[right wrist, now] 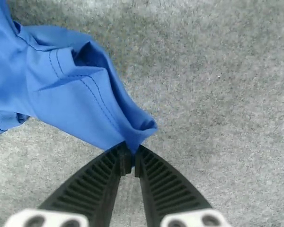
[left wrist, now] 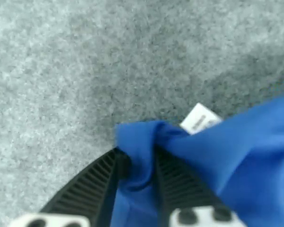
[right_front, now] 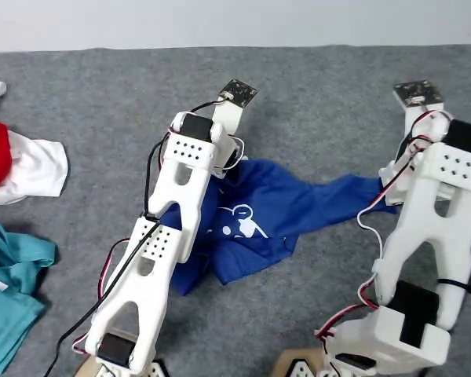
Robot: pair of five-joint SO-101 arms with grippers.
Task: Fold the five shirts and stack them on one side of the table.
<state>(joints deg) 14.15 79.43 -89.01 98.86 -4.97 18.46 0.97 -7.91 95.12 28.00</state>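
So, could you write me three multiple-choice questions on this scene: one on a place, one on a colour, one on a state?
1. Where does the teal shirt lie in the high view?
A. between the arms
B. lower left corner
C. right edge

2. What colour is the cloth in the right end effector?
A. red
B. white
C. blue

3. What state is the left end effector in?
A. shut on the blue shirt
B. open over bare table
C. shut on a white shirt

Answers: 1 B, it lies by the lower left corner; 2 C, it pinches a blue hem; 3 A, it clamps a blue fold.
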